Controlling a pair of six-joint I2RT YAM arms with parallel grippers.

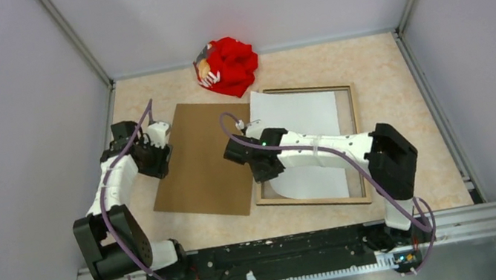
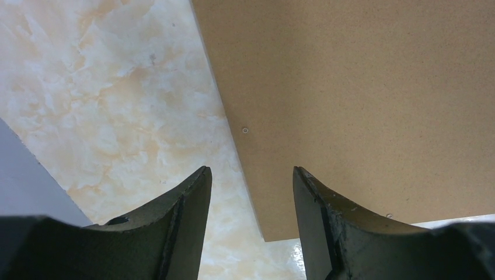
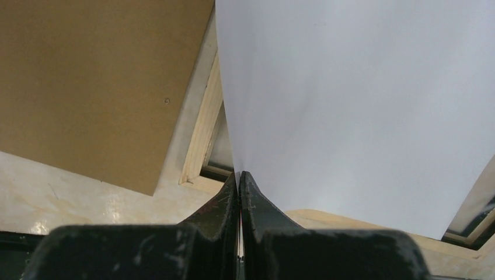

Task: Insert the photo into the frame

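The frame (image 1: 358, 139) lies on the table right of centre with its light wood back up; its corner shows in the right wrist view (image 3: 201, 140). A white sheet (image 1: 302, 120), the photo with its blank side up, lies over the frame's opening; no print shows. My right gripper (image 1: 258, 165) is shut on the sheet's left edge (image 3: 240, 174), and the sheet (image 3: 350, 99) curves up from the jaws. A separate brown board (image 1: 206, 158) lies left of the frame. My left gripper (image 1: 157, 154) is open and empty, its jaws (image 2: 251, 175) on either side of the board's left edge (image 2: 362, 87).
A red cloth bundle (image 1: 227, 66) sits at the back, just beyond the board and the frame. The brown board (image 3: 99, 76) lies just beside the frame's left side. Grey walls close in the table on the left, back and right.
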